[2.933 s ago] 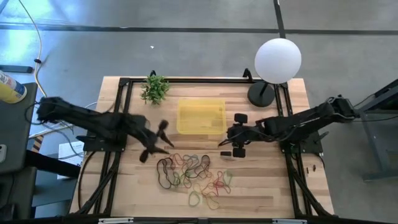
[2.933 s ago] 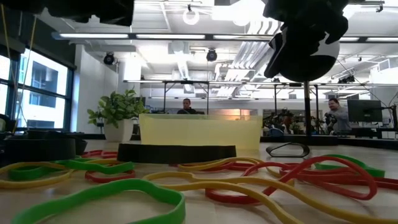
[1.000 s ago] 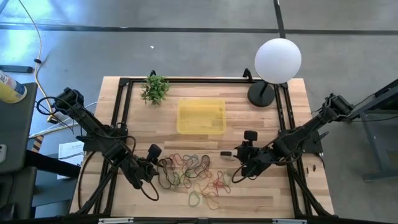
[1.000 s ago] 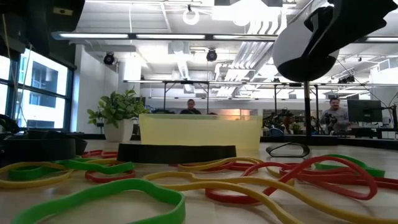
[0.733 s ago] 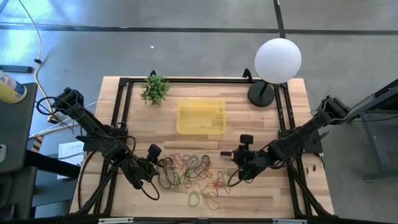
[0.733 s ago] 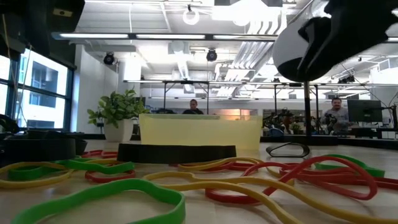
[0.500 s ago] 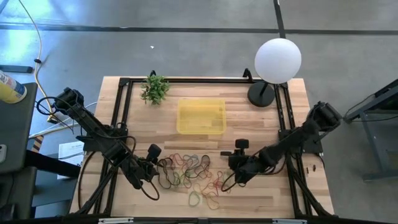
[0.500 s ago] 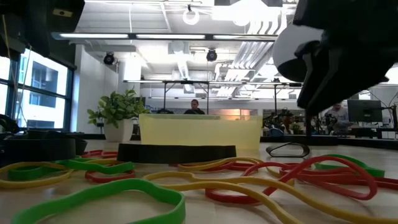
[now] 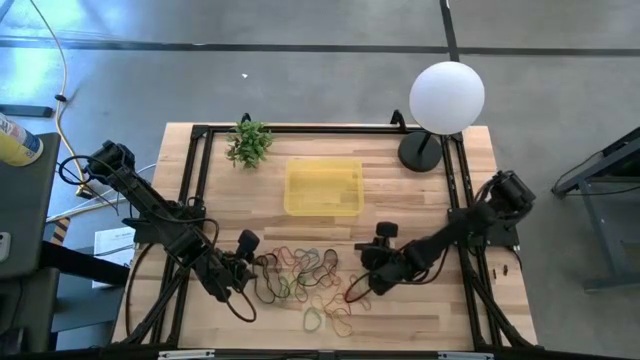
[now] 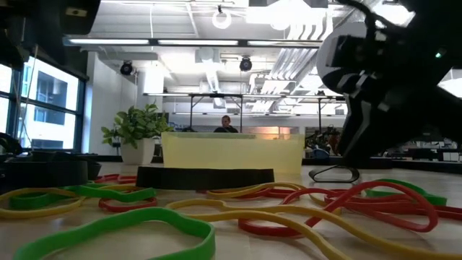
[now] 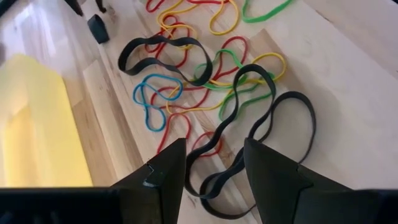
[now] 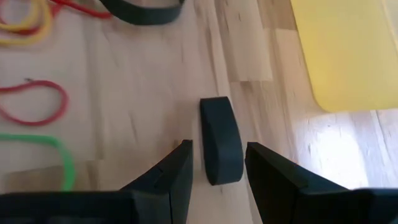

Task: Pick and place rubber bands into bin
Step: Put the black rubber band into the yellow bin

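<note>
The rubber bands (image 9: pixel 312 280), thin loops in black, red, green, yellow and blue, lie spread on the wooden table nearer than the bin (image 9: pixel 323 187), a shallow yellow tray. My left gripper (image 9: pixel 250 268) hangs open at the pile's left end. In its wrist view a black band (image 11: pixel 249 134) lies on the table below the gap between the fingers (image 11: pixel 214 165). My right gripper (image 9: pixel 365 265) is open at the pile's right end, its fingers (image 12: pixel 217 165) standing on either side of a small black rubber band that lies on the table.
A small green plant (image 9: pixel 248 143) stands at the far left. A lamp with a white globe (image 9: pixel 447 96) stands at the far right. Black frame rails (image 9: pixel 195 170) run along the table's sides. Bare wood lies between the bin and the pile. A person (image 10: pixel 226 124) shows far behind the table.
My right gripper has come down and moved toward the table's near edge, ending low over the small black band at the right end of the pile. The bands and the bin lie as before.
</note>
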Robot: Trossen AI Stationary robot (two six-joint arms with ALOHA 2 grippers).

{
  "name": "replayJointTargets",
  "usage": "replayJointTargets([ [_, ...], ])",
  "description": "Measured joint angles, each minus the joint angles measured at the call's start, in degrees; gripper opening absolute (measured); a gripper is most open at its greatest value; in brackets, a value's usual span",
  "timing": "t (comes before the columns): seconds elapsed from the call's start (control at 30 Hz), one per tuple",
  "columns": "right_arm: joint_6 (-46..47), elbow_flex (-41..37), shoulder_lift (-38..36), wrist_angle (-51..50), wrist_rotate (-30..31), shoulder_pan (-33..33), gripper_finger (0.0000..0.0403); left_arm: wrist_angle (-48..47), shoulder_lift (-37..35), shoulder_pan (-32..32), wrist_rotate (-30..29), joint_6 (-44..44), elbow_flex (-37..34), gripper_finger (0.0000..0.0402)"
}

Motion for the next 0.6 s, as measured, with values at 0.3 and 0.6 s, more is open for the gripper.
replayJointTargets([
  [0.3, -0.15, 0.0, 1.31, -0.87, -1.43, -2.66, 0.0138, 0.11, 0.0, 0.0, -0.64, 0.42, -0.01, 0.015],
  [0.6, -0.28, 0.0, 1.34, -0.96, -2.82, -3.72, 0.0138, 0.19, 0.0, -0.01, -0.68, 0.95, -0.01, 0.015],
])
